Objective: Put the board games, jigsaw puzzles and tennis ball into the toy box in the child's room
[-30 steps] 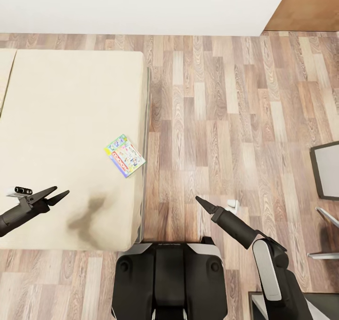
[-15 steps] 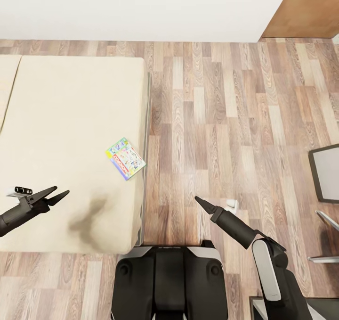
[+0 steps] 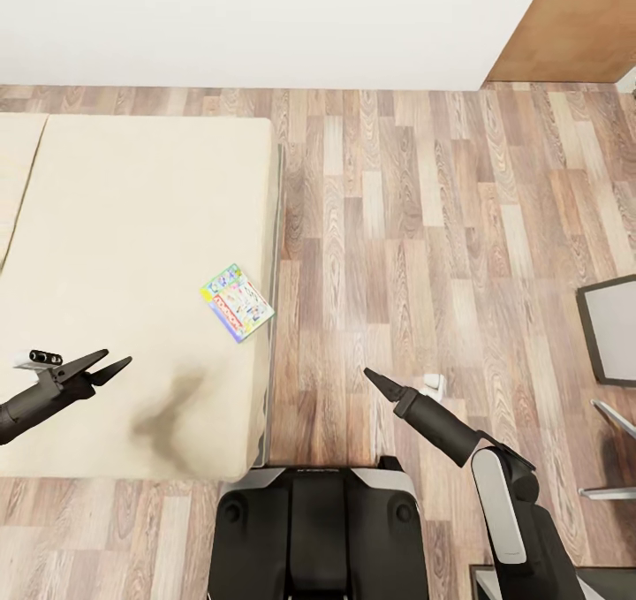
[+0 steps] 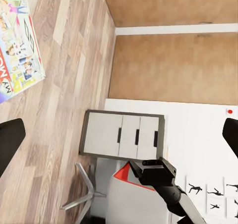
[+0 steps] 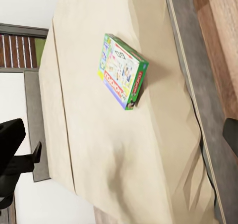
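You face a wood-plank floor [image 3: 424, 229] with the bed [image 3: 115, 255], under a plain cream cover, on your left. One board game [image 3: 236, 302] lies flat on the bed near its floor-side edge; the right wrist view shows it [image 5: 122, 71] as a thin box with a green rim. The left gripper [image 3: 99, 367] hovers over the bed, well apart from the board game, released and empty. The right gripper [image 3: 374, 379] hangs over the floor; it is released too.
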Controlling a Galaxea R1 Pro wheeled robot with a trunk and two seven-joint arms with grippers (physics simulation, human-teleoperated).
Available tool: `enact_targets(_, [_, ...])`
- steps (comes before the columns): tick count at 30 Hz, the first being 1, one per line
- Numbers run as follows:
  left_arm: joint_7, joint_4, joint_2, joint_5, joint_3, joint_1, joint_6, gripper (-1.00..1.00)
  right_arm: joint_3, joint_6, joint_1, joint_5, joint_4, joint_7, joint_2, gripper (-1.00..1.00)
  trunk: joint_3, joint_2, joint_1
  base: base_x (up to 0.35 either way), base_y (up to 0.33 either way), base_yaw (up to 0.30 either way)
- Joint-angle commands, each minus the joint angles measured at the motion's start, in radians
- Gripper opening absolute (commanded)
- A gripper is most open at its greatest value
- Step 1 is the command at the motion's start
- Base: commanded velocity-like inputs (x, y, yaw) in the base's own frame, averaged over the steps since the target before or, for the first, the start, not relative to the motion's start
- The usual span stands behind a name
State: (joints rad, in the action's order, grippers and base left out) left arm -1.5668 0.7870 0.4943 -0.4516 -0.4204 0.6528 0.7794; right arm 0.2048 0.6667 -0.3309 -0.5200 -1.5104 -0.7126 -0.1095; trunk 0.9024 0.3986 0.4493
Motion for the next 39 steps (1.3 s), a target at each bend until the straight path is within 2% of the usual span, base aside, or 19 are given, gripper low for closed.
enact_targets(1, [-0.004,0.0,0.0,0.001,0.0,0.0,0.011,1.0,0.002,0.007,0.0,-0.003,0.0,-0.002,-0.001,1.0,-0.001,0.001,0.001,0.0,0.0,0.0])
enact_targets(39, [-0.004,0.001,-0.008,0.001,0.002,0.0,0.011,1.0,-0.005,0.007,0.0,-0.002,0.001,-0.001,-0.002,1.0,-0.062,0.001,0.001,0.0,0.0,0.0])
